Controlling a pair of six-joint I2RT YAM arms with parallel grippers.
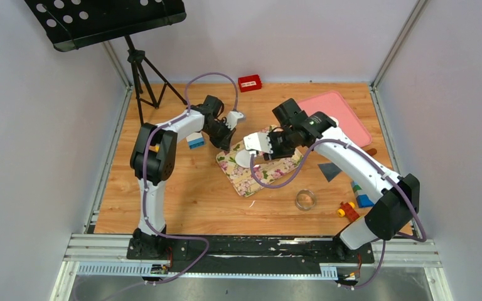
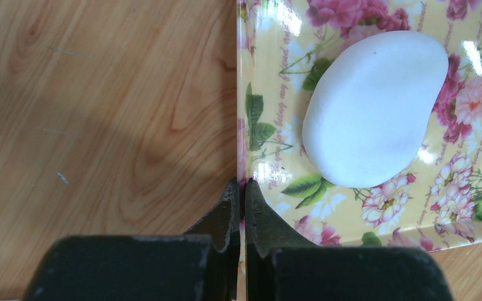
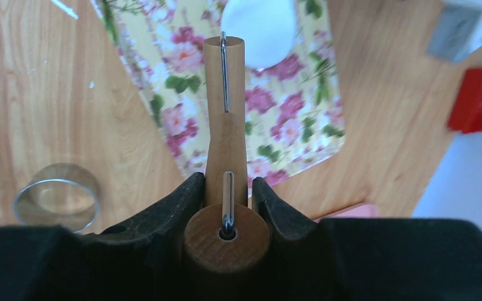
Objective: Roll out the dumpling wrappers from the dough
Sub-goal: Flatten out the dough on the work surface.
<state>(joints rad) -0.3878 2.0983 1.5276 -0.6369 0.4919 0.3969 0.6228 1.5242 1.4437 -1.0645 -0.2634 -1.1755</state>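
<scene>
The right hand [image 3: 226, 185], clamped on the wooden rolling pin [image 3: 224, 81], should press evenly across the soft white dough [image 2: 373, 110]; the left hand [image 2: 240, 188] is pinched together.

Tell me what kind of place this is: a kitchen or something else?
Probably a robot test cell, not a kitchen. The left arm and right arm are bolted at the edge of a wooden table enclosed by plain grey walls; toy bricks share it with the dough.
</scene>
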